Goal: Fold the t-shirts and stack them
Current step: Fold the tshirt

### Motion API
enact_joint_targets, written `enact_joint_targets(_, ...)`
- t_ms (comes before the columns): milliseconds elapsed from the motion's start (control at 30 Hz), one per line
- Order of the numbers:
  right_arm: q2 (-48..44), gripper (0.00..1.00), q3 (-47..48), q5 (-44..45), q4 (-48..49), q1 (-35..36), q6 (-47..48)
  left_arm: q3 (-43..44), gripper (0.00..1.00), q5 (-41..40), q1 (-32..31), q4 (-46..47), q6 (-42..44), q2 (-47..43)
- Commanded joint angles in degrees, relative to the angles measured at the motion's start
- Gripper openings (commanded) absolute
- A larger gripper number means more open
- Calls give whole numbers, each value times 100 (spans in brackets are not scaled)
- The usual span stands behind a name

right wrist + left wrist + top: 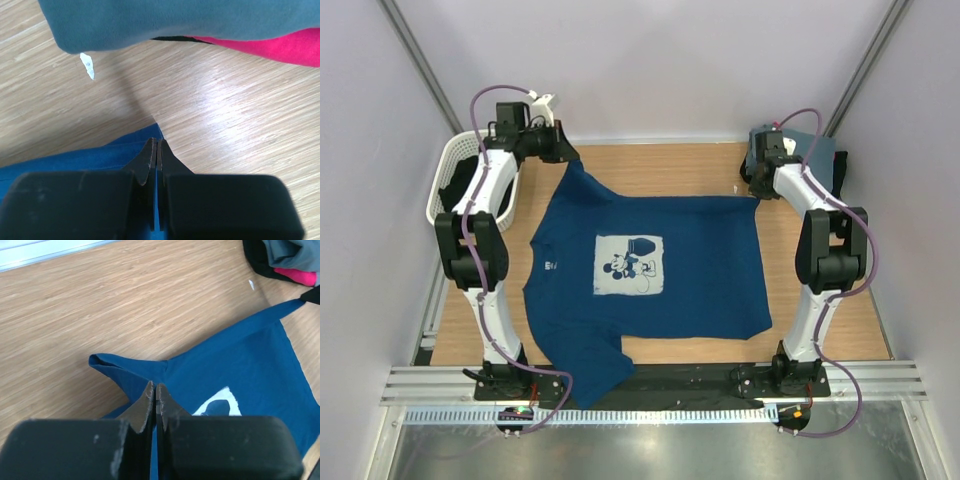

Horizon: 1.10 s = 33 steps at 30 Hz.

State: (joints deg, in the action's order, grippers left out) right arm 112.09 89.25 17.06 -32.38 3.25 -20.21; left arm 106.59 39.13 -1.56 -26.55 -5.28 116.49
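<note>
Pinching the navy t-shirt (700,260) at its far corners, the left tool (155,387) and right tool (157,143) were pressed together on cloth. It lay spread print-up on the tabletop (660,165); drawing both corners toward the near edge evenly, hem taut, would likely fold it cleanly.

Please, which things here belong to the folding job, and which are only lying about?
For the job:
- navy t-shirt, spread out
- folded stack at far right: grey tee on top, red tee beneath
- white basket holding dark cloth

Only lying about:
- small white scrap on the table
</note>
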Motion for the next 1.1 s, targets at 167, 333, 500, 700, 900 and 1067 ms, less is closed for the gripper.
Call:
enact_joint_targets(167, -601, 1, -189, 44, 39, -26, 43, 74, 0, 823, 16, -158, 343, -565)
enact_joint_targets(333, -768, 1, -338, -62, 39, -26, -36, -357, 0, 833, 16, -509, 667, -1118)
enact_joint_targets(500, -829, 1, -461, -88, 30, -17, -27, -700, 0, 675, 16, -747, 853, -1541)
enact_joint_targets(700, -926, 1, -514, -141, -5, -17, 8, -1447, 0, 543, 16, -764, 1002, -2138)
enact_joint_targets(900, -1136, 1, -707, -133, -84, -17, 78, -2351, 0, 183, 7, -729, 1248, -2700)
enact_joint_targets(1067, -1418, 1, -1137, -19, -111, -26, 105, -2897, 0, -2, 16, -501, 1407, -3114)
